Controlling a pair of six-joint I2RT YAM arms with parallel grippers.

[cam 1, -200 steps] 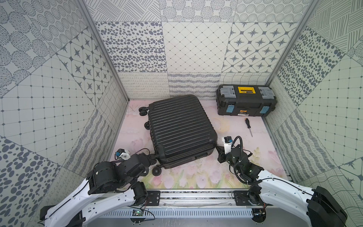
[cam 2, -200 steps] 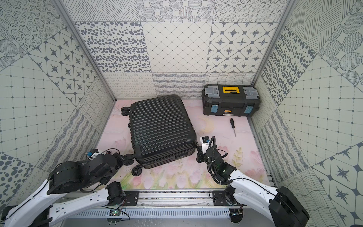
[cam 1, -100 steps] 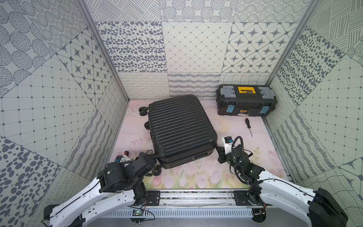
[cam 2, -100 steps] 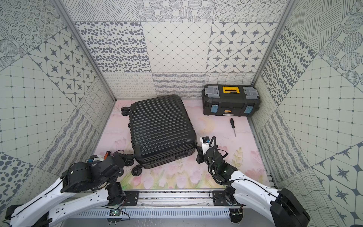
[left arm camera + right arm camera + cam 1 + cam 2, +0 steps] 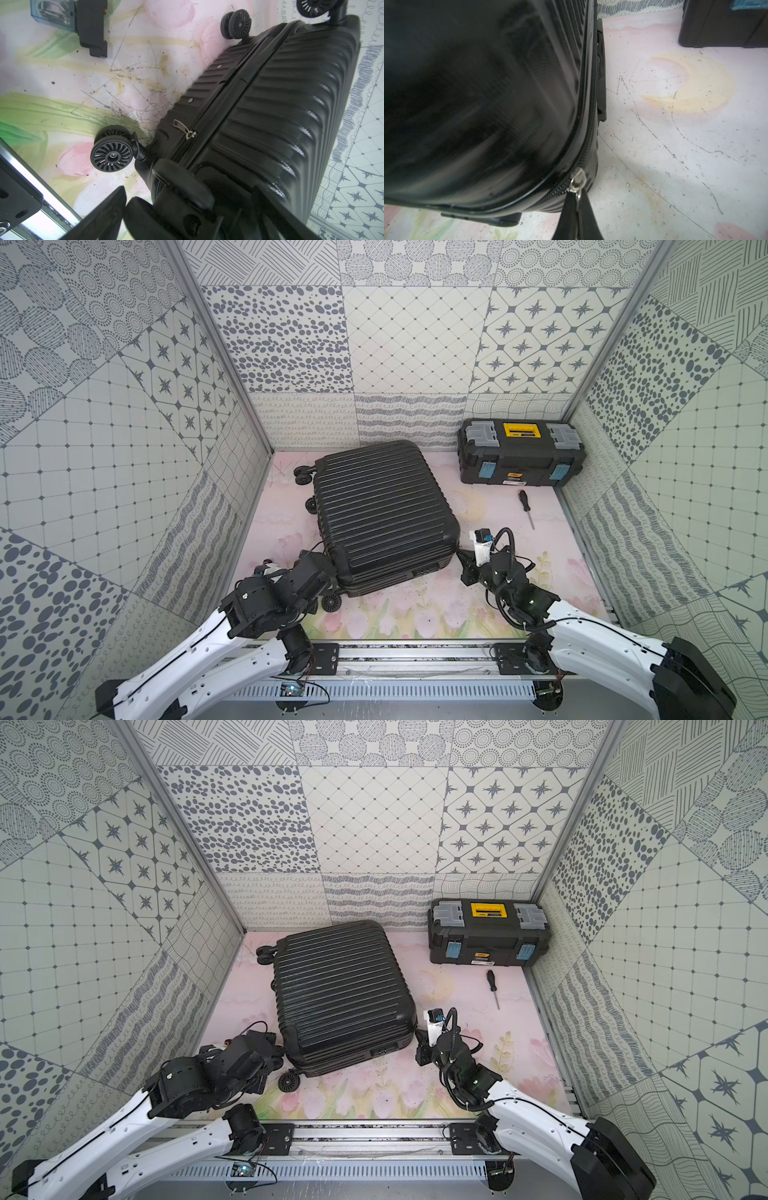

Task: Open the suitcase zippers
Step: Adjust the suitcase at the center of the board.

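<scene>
Where the right gripper [image 5: 578, 212] meets the rounded near corner of the suitcase [image 5: 382, 506], its jaws are pinched tight on the metal pull [image 5: 577, 182] of the zippers [image 5: 588, 135]. The slider sits right at the fingertips, on the bend of the corner. From it the toothed track runs on along the side seam between the two shell halves.

Left gripper [image 5: 326, 574]: jaws spread wide at the case's other near corner, one to each side of a blurred caster [image 5: 182, 187]. Contact with it cannot be made out; nothing held.

Second pull [image 5: 182, 127]: silver tab just beyond the left gripper on the wheel-end seam, lying loose against the lower shell.

Free caster [image 5: 112, 151]: just beside that gripper, spokes showing.

Suitcase: black, ribbed, lying flat with shells together. It spans the ground between the two grippers and stretches away from both, wheels on the left gripper's side.

Screwdriver [image 5: 525, 506]: black handle, flat on the floor mat [image 5: 415, 605], well beyond the right gripper and apart from the case.

Toolbox [image 5: 521, 456]: black with yellow handle and grey latches, farthest from the right gripper, against the back wall.
</scene>
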